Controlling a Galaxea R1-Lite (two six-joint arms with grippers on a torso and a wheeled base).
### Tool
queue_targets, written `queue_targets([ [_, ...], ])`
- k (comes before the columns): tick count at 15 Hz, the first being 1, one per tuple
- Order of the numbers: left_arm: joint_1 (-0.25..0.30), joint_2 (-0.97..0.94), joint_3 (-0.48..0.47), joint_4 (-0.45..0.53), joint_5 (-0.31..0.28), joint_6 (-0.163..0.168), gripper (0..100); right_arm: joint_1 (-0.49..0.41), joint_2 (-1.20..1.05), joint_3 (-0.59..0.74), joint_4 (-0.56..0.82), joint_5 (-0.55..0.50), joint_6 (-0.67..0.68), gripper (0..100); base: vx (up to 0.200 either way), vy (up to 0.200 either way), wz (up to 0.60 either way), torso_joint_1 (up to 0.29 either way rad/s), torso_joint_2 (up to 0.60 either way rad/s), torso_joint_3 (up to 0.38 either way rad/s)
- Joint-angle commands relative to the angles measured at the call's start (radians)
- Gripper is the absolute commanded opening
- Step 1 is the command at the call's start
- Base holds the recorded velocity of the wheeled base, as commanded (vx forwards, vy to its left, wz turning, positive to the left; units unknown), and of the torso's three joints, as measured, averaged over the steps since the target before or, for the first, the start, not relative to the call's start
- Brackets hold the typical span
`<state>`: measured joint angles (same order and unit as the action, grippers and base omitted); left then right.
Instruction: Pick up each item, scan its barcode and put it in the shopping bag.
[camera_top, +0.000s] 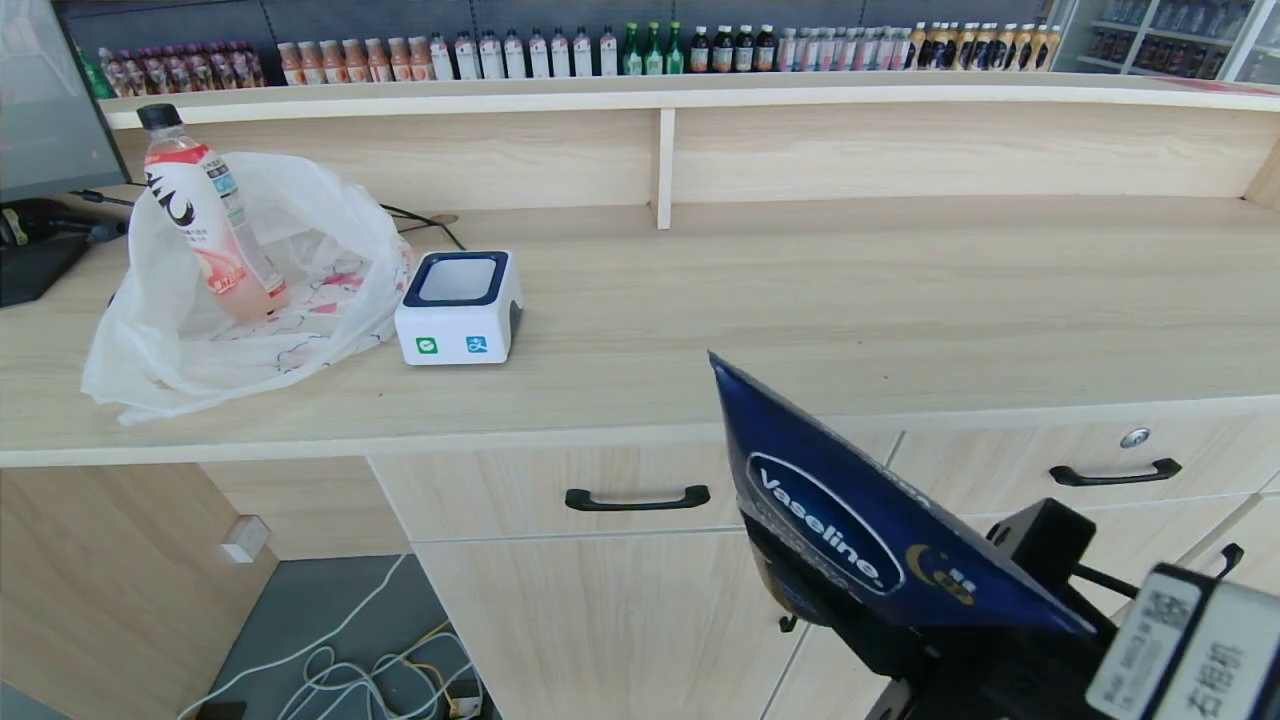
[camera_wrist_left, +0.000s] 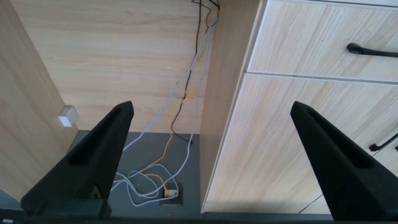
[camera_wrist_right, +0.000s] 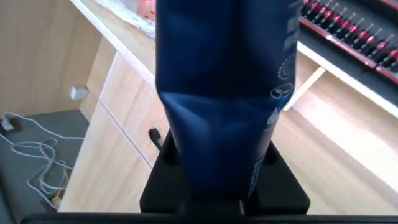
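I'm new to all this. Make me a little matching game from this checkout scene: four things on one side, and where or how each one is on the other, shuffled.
1 pink drink bottle
2 white scanner
3 blue pouch
4 left hand

a gripped by the right hand
b open, holding nothing
c in the shopping bag
d on the counter beside the bag

Pairs: 1-c, 2-d, 3-a, 4-b.

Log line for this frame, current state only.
right tool shut on blue pouch, away from scanner | left tool open, empty, by cabinet | bottle in shopping bag | scanner on counter beside bag
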<state>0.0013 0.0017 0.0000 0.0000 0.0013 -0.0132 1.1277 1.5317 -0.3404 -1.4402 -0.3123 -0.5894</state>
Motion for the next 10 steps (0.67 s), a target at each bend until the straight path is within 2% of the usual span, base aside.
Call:
queue_targets([
  [1,0.0,0.0,0.0,0.0,0.0,-0.001,100,-0.002,0.065,-0.055,0.0,-0.004,0.12,0,0.0,0.0,0.0,0.0,0.0,0.0],
  [3,0.0,0.0,0.0,0.0,0.0,-0.001,100,-0.081,0.065,-0.141,0.029,0.002,0.177,0,0.0,0.0,0.0,0.0,0.0,0.0],
  [4,0.0,0.0,0.0,0.0,0.0,-0.001,100,-0.089,0.067,-0.169,0.044,0.002,0.212,0,0.0,0.0,0.0,0.0,0.0,0.0],
  [5,0.0,0.0,0.0,0.0,0.0,-0.001,100,-0.101,0.065,-0.219,0.093,-0.001,0.319,0,0.0,0.0,0.0,0.0,0.0,0.0],
  [8,0.0,0.0,0.0,0.0,0.0,-0.001,100,-0.195,0.068,-0.265,0.129,0.007,0.482,0,0.0,0.0,0.0,0.0,0.0,0.0],
  [10,0.0,0.0,0.0,0.0,0.0,-0.001,100,-0.256,0.07,-0.292,0.127,0.016,0.539,0,0.0,0.0,0.0,0.0,0.0,0.0],
])
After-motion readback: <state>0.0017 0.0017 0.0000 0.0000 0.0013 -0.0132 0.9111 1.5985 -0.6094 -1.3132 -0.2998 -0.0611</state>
